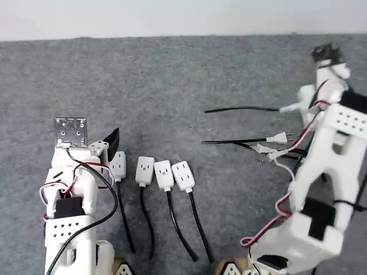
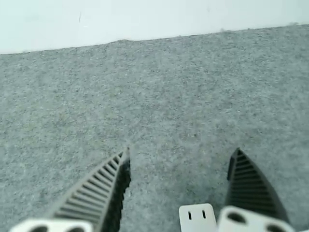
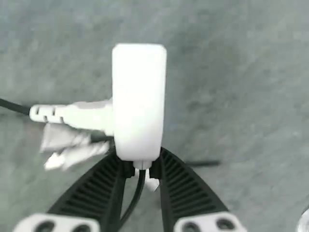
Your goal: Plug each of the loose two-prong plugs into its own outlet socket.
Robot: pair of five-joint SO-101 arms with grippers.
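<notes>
White socket (image 3: 139, 96), ribbed plug (image 3: 72, 115), black cord (image 3: 9, 107)

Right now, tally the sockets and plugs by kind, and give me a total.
Sockets: 5, four in a row, plus one socket in the right gripper
Plugs: 4
Total: 9

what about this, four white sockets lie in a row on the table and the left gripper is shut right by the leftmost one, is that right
Not quite. The left gripper is open, not shut: the left wrist view shows its two fingers spread wide apart. The rest holds: four white sockets lie in a row on the table, and the gripper is right by the leftmost one.
</notes>
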